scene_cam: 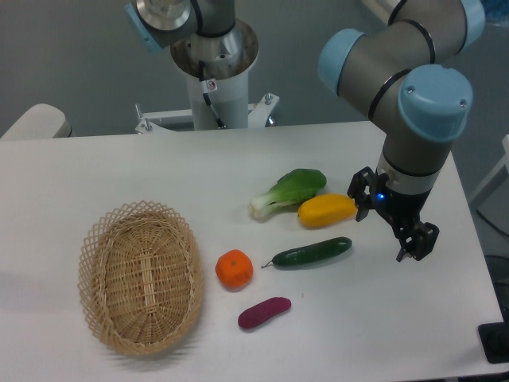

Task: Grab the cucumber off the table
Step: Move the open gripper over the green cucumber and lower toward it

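The cucumber is glossy dark green and slender. It lies on the white table right of centre, its thin stem tip pointing left toward the orange. My gripper hangs just right of the cucumber's thick end, high above the tabletop. Its two black fingers stand apart with nothing between them, so it is open. It does not touch the cucumber.
A yellow vegetable and a bok choy lie just behind the cucumber. An orange and a purple piece lie to its left and front. A wicker basket sits at the left. The robot base stands at the back.
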`<action>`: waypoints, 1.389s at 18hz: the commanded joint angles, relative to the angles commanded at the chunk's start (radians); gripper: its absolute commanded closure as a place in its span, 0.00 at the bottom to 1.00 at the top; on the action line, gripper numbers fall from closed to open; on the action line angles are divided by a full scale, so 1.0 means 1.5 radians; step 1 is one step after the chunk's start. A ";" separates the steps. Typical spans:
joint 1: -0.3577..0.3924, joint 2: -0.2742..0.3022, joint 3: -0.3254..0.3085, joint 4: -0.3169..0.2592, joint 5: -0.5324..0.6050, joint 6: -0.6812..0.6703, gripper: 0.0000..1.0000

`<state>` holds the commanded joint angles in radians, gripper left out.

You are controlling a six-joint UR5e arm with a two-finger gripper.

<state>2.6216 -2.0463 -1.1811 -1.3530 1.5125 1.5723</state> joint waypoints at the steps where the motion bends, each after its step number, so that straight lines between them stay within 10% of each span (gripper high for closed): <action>1: 0.000 0.000 -0.003 0.002 0.000 0.001 0.03; 14: -0.001 0.003 -0.024 0.020 -0.002 -0.009 0.00; 25: -0.053 -0.003 -0.183 0.121 0.060 -0.060 0.00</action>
<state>2.5419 -2.0509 -1.4556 -1.1721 1.6026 1.4818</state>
